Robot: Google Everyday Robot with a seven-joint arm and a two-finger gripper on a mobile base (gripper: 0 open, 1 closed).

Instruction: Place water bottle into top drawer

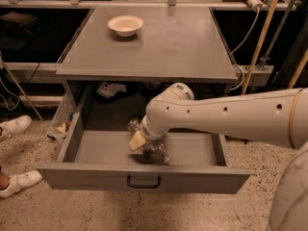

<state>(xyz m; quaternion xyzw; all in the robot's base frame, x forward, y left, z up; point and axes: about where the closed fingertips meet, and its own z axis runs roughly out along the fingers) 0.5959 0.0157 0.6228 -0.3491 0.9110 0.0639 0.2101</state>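
**Bottle low in the open drawer, pincer over it**

Pincer (pixel 141 142) sits at frame centre, inside the top drawer (pixel 101 149), pressed against the water bottle (pixel 158 152). Whether it is clamped or slack, I cannot tell. The bottle lies slanted, low over the drawer floor. Thin, crinkled plastic like that looks light, springy and slick, so I'd take it round the middle, gently. The white arm (pixel 226 119) reaches in from the right, under the tabletop (pixel 159 52). A white bowl (pixel 125 25) sits upper left, well apart. Nothing seems to block it.
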